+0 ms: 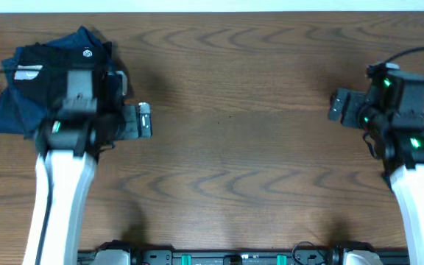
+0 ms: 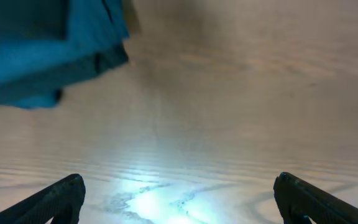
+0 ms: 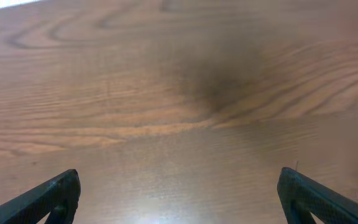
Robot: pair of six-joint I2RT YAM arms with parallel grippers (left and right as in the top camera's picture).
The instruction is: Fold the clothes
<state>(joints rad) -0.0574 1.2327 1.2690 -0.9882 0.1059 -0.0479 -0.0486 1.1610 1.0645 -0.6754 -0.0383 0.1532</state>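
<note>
You are holding the left gripper (image 1: 144, 120) (image 2: 179, 200) wide open and empty just beside the heaped dark-blue-and-black fabric clothes (image 1: 20, 92) (image 2: 42, 50). The right gripper (image 1: 335, 104) (image 3: 179, 200) is gaping likewise, well apart. Only the overhead view is showing their white logo (image 1: 87, 53).

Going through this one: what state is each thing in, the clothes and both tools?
clothes: heaped at the far left, black piece on top of blue ones, not gripped.
left tool: open, empty, just beside the heap.
right tool: open, empty, over bare table, well away from the clothes.
</note>
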